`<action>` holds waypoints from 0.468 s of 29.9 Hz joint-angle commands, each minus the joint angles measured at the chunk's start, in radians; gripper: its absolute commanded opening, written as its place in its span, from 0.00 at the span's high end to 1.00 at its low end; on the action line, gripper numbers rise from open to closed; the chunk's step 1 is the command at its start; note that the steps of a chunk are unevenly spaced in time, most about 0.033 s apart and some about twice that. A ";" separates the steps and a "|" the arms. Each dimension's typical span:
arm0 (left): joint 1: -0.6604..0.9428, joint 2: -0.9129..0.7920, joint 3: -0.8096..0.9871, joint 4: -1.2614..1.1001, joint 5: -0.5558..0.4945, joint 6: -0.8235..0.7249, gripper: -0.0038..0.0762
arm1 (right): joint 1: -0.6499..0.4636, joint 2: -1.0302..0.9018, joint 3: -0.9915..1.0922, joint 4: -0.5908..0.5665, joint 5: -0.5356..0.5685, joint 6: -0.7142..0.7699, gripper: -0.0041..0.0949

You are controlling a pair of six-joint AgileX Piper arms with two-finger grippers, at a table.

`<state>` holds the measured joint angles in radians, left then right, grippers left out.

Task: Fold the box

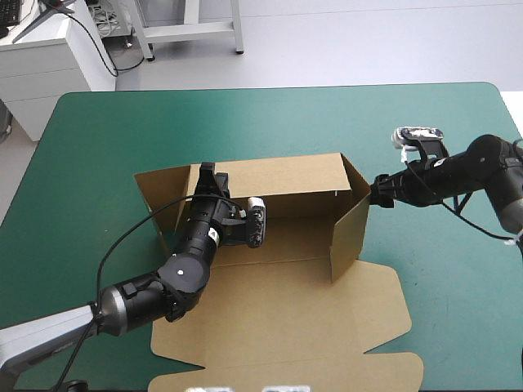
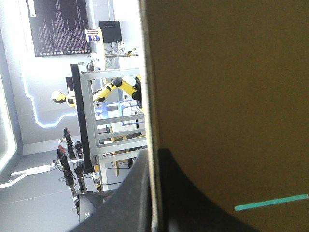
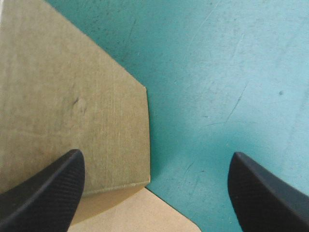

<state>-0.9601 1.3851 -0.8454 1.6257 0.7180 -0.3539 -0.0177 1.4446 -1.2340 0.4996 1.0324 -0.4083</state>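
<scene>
the left gripper (image 2: 154, 159) pinches a raised sheet of the brown box (image 2: 227, 96). the board's cut edge runs straight away from the wrist. the two black fingers (image 2: 193, 198) straddle it, one on each face, with only the sheet's thickness between them. one finger lies as a dark curved fin against the plain brown face, which fills everything ahead of the gripper on that side. the other shows past the edge. a thin sliver of the teal-green cover (image 2: 271, 202) shows beside the first finger; whether through a slit or past a fold cannot be told.
</scene>
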 commanded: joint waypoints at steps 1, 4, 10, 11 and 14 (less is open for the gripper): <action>-0.006 -0.025 -0.022 0.023 -0.035 -0.010 0.96 | -0.008 -0.085 0.057 0.089 -0.054 -0.133 0.20; -0.006 -0.025 -0.022 0.023 -0.057 -0.022 0.96 | -0.008 -0.114 0.120 0.164 -0.057 -0.315 0.20; -0.006 -0.025 -0.022 0.023 -0.066 -0.047 0.96 | -0.008 -0.118 0.203 0.322 -0.066 -0.537 0.20; -0.006 -0.025 -0.022 0.023 -0.066 -0.047 0.96 | -0.008 -0.115 0.213 0.345 -0.064 -0.554 0.20; -0.006 -0.025 -0.022 0.023 -0.064 -0.047 0.96 | -0.006 -0.115 0.239 0.401 -0.068 -0.609 0.20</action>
<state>-0.9601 1.3851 -0.8454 1.6285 0.6903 -0.3883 -0.0177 1.3556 -0.9913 0.7959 0.9782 -0.9469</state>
